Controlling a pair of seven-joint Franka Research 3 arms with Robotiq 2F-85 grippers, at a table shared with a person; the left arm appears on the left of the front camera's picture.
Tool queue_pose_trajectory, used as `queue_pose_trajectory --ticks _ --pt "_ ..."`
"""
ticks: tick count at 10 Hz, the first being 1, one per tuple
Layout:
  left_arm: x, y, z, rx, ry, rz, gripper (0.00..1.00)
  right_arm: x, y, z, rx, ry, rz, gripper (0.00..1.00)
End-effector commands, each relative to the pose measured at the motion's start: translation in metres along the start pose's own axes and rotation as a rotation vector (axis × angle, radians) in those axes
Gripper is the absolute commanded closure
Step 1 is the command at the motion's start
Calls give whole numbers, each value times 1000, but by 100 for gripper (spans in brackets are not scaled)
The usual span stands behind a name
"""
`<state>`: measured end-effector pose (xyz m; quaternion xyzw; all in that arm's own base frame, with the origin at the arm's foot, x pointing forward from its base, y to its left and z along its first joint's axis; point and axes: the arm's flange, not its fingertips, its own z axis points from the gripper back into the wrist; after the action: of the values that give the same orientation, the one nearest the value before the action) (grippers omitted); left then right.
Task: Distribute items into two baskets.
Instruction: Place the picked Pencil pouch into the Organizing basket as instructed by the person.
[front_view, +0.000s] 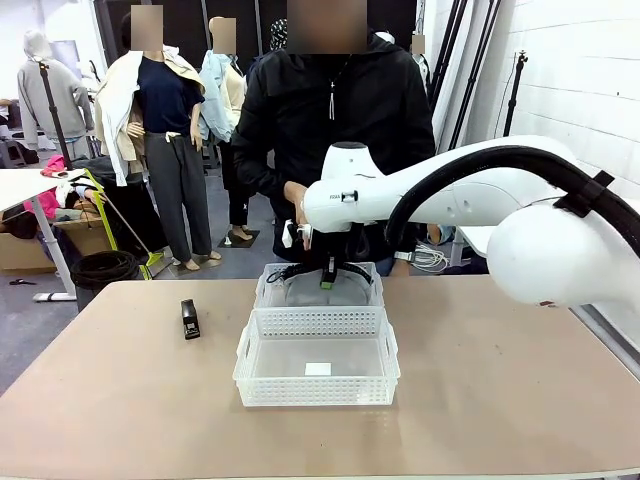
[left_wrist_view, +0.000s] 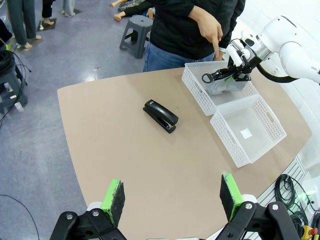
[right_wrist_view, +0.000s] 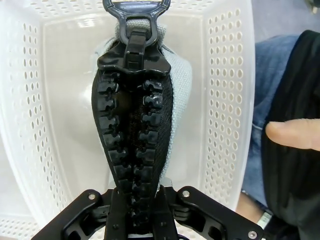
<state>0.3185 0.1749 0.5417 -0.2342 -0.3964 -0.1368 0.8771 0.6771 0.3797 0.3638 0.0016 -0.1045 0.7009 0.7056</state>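
The right pincer (front_view: 327, 281) is clamped on a black ridged strap (right_wrist_view: 132, 145), holding it over the far basket (front_view: 266, 288). This basket touches the near basket (front_view: 318, 322) at the middle of the tabletop (front_view: 120, 400). A black stapler (front_view: 190, 319) lies on the tabletop left of the baskets, apart from them. The left pincer (left_wrist_view: 172, 200) hovers with fingers wide apart, holding nothing, and a person's hand (left_wrist_view: 212, 32) points down beside the far basket.

Stapler (front_view: 190, 319) flat, left of white baskets (front_view: 318, 321); black strap (right_wrist_view: 132, 150) hanging above far basket (front_view: 268, 287).
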Motion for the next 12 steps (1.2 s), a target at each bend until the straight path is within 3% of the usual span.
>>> queue_pose_trajectory --ticks 1,6,7,11,12 --pt "0 1 0 -6 -16 3 0 9 -5 -3 -13 12 -31 100" --pt "0 1 0 -6 -16 3 0 8 -4 -7 5 14 -34 100" --pt "0 1 0 -6 -16 3 0 8 -3 -6 20 14 -32 87" --pt "0 1 0 -6 -16 3 0 7 -2 3 46 4 -43 7" --pt "0 1 0 -6 -16 3 0 6 -1 11 49 6 -46 0"
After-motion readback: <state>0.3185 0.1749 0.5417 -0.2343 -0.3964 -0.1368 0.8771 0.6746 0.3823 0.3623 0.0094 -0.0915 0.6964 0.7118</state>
